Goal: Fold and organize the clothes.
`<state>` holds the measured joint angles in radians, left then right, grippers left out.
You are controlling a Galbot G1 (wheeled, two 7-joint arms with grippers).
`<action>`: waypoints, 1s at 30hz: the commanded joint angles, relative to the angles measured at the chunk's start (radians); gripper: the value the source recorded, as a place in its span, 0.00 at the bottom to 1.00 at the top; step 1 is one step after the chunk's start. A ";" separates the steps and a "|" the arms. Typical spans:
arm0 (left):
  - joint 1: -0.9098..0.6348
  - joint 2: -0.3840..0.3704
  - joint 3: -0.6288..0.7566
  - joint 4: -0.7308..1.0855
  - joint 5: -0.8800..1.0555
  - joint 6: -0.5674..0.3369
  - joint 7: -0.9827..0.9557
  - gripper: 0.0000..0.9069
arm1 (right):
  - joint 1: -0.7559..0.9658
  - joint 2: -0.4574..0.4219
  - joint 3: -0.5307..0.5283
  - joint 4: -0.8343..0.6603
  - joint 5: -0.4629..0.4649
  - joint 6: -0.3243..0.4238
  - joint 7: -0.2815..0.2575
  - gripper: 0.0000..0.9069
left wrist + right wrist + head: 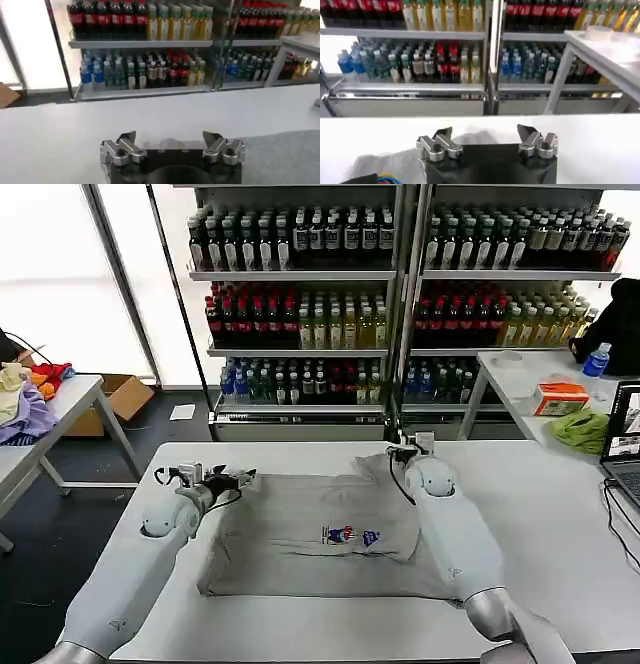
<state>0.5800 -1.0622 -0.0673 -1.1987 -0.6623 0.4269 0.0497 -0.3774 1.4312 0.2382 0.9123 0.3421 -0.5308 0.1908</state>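
One of the clothes, a grey short-sleeved shirt (300,534) with a small multicoloured chest print (350,536), lies spread flat on the white table (560,524). My left gripper (243,478) rests open at the shirt's far left corner, by the sleeve. In the left wrist view it (169,142) holds nothing, with grey cloth (285,160) off to one side. My right gripper (407,451) is open at the shirt's far right corner. The right wrist view shows it (485,136) empty on the bare table, with grey cloth (390,162) beside it.
Shelves of drink bottles (300,314) stand behind the table. A side table at the left holds a heap of lilac, red and yellow fabrics (28,399). To the right are a lime-green cloth (582,430), an orange box (560,397), a water bottle (596,361) and a laptop (625,434).
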 commanded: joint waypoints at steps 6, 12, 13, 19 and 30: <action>0.016 -0.011 0.000 0.022 -0.003 0.004 0.003 1.00 | -0.002 0.019 0.001 -0.047 -0.008 -0.006 0.002 1.00; 0.030 0.002 0.009 0.005 -0.002 0.013 0.002 0.00 | -0.039 0.015 0.011 -0.013 -0.004 -0.018 0.009 0.00; 0.036 0.004 0.010 0.003 -0.002 0.013 0.002 0.00 | -0.044 0.014 0.012 -0.008 -0.004 -0.019 0.012 0.00; 0.049 0.000 0.010 -0.011 -0.002 0.015 -0.001 0.00 | -0.087 0.000 0.010 0.041 0.002 -0.035 0.028 0.00; 0.054 -0.015 0.008 -0.009 0.002 0.007 -0.001 0.00 | -0.145 -0.014 0.003 0.119 0.017 -0.045 0.032 0.00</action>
<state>0.6282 -1.0686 -0.0599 -1.2114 -0.6631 0.4350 0.0478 -0.4823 1.4175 0.2433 0.9899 0.3527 -0.5654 0.2233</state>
